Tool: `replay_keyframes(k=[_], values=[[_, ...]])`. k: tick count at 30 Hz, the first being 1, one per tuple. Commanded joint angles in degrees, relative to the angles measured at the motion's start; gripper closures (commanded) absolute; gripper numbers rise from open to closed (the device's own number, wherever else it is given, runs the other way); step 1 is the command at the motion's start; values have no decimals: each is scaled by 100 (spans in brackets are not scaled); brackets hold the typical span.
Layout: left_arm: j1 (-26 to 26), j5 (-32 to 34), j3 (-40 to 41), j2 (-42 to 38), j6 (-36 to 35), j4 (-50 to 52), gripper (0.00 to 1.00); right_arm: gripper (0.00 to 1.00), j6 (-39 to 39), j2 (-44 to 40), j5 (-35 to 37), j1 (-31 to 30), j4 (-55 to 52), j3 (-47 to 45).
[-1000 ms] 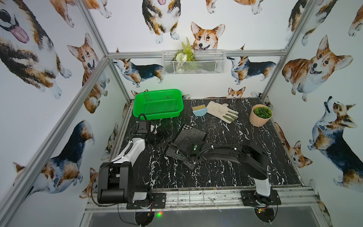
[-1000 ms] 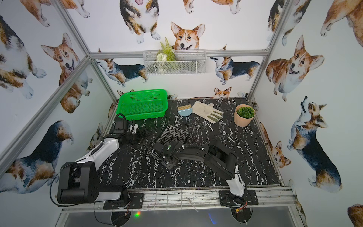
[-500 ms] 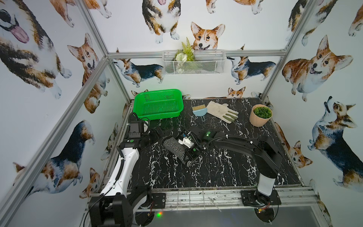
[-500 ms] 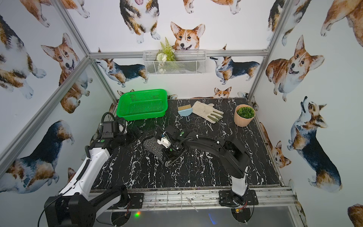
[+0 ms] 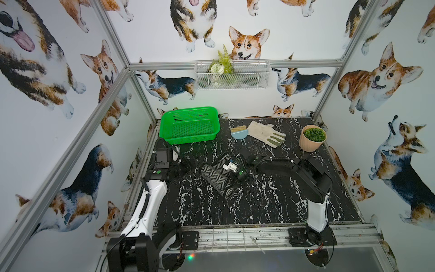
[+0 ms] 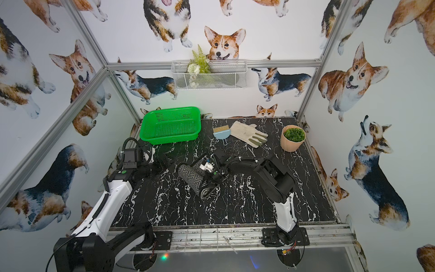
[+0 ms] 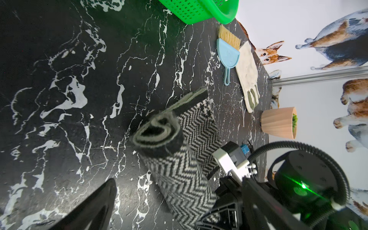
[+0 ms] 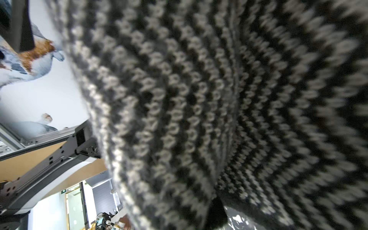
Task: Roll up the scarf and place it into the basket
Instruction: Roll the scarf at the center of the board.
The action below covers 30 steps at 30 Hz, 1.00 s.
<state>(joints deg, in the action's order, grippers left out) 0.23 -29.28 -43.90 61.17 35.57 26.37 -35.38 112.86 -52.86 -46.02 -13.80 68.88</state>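
Note:
The scarf [image 5: 215, 176] [image 6: 193, 177] is a herringbone roll at mid-table, with a flat tail trailing behind it [image 7: 201, 127]. My right gripper [image 5: 231, 182] [image 6: 210, 181] is shut on the roll from the right. The knit fills the right wrist view [image 8: 199, 99] and hides the fingers. My left gripper [image 5: 188, 162] [image 7: 155, 215] stands open just left of the roll. One dark finger [image 7: 95, 205] is off to the side, and the roll's near end [image 7: 179, 179] lies between the spread jaws. The green basket [image 5: 188, 109] [image 6: 169, 109] [image 7: 219, 12] stands empty at the back left.
A blue hand brush [image 5: 239, 134], a cream glove with olive fingers [image 5: 266, 133] and a potted plant [image 5: 313, 139] lie along the back of the black marble table [image 5: 259, 207]. A white wire basket [image 5: 231, 75] hangs on the back wall.
The scarf went from a flat folded strip to a tight roll in the right gripper. The left arm drew back and slightly to the left, leaving its open gripper beside the roll.

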Motion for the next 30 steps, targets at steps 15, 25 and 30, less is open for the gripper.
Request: replay_keyframes(k=[15, 25, 30], values=[[-1715, -91, -85, 834, 225, -1522, 0, 100, 65, 769, 573, 649, -340, -90], [-1955, -241, -208, 2263, 638, -2860, 0, 97, 13, 650, 1146, 638, -546, -182], [-1956, 70, -88, 2926, 858, -3323, 0, 83, 23, 248, 1619, 585, -643, -284]])
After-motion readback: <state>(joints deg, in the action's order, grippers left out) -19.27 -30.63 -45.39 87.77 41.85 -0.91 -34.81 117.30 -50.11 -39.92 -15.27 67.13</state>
